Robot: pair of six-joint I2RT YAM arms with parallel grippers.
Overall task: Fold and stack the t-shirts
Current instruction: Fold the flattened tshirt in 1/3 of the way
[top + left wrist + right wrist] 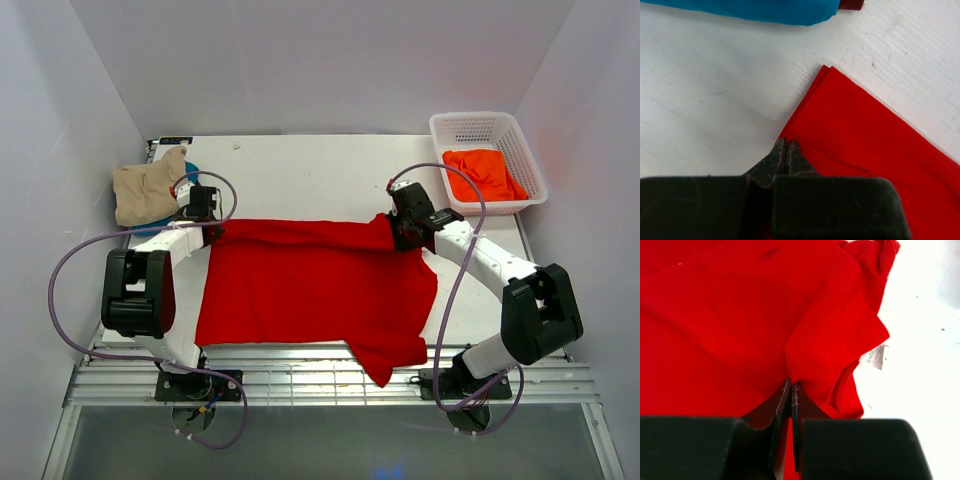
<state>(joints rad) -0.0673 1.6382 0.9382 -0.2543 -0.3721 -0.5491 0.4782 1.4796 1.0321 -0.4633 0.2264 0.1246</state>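
The bright red t-shirt point(315, 285) lies spread across the middle of the table, one sleeve hanging over the near edge. My left gripper point(208, 232) is shut on its far left corner point(840, 125), fingertips pinching the cloth edge at the table. My right gripper point(408, 236) is shut on the far right corner, a bunched fold point(830, 340) with a white label beside it. A tan t-shirt point(148, 188) lies folded at the far left on a teal blue one point(765, 10), with a dark red edge point(851, 4) beside it. An orange t-shirt point(484, 174) lies in the basket.
The white lattice basket point(520, 135) stands at the far right corner. White walls close in on the left, right and back. A metal rail point(320, 378) runs along the near table edge by the arm bases.
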